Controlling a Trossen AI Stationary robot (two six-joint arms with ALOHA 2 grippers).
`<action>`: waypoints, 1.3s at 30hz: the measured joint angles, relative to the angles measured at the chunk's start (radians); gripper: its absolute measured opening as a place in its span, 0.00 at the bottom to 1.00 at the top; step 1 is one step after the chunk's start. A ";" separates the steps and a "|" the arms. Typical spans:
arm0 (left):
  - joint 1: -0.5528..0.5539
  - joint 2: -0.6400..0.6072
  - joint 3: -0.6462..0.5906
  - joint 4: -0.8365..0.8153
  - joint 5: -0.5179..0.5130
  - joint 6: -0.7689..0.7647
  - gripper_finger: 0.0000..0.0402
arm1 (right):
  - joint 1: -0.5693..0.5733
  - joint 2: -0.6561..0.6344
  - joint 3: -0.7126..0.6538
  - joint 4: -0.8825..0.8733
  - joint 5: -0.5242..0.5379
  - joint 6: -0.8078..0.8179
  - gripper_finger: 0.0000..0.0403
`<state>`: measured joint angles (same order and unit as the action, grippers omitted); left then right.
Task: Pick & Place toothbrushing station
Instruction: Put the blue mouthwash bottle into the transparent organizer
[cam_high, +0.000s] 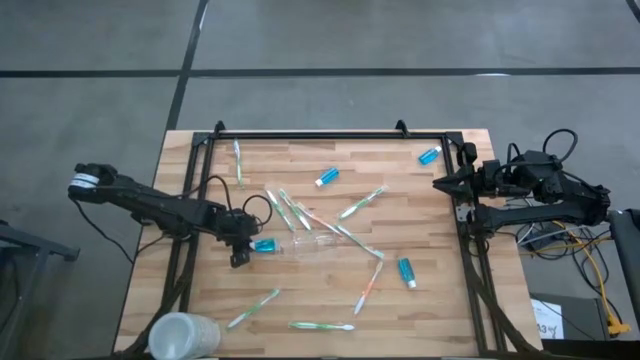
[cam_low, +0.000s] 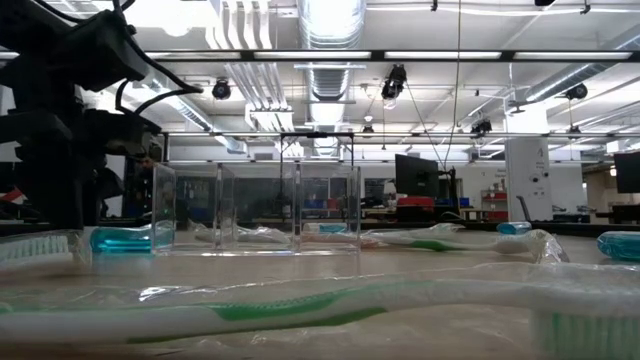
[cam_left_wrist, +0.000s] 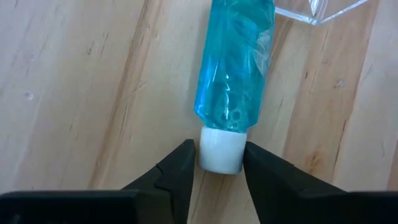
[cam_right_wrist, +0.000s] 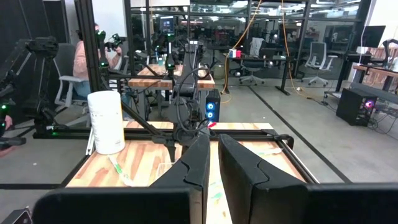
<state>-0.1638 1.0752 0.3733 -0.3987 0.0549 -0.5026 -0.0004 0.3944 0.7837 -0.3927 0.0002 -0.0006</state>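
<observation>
The toothbrushing station is a clear plastic holder lying mid-table; it shows as see-through walls in the low view and as a corner in the left wrist view. A blue tube lies flat just left of it, white cap pointing at my left gripper. The two dark fingers press on the cap from both sides. My right gripper rests shut at the table's right edge, holding nothing.
Several green, white and orange toothbrushes lie scattered around the holder; one lies across the low view's foreground. Other blue tubes lie farther off. A frosted white cup stands at the front-left corner. A person sits beyond the table.
</observation>
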 joint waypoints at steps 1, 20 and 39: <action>0.000 0.000 0.000 0.002 0.001 0.001 0.32 | 0.000 0.000 0.000 0.000 0.000 0.000 0.08; -0.001 -0.002 0.048 -0.104 0.014 0.006 0.24 | 0.000 0.000 0.000 0.000 0.000 0.000 0.08; 0.006 -0.002 0.603 -0.814 -0.166 -0.014 0.24 | 0.000 0.000 0.000 0.000 0.000 0.000 0.08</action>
<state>-0.1574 1.0737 0.9758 -1.2125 -0.1116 -0.5164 -0.0006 0.3946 0.7836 -0.3927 0.0004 -0.0006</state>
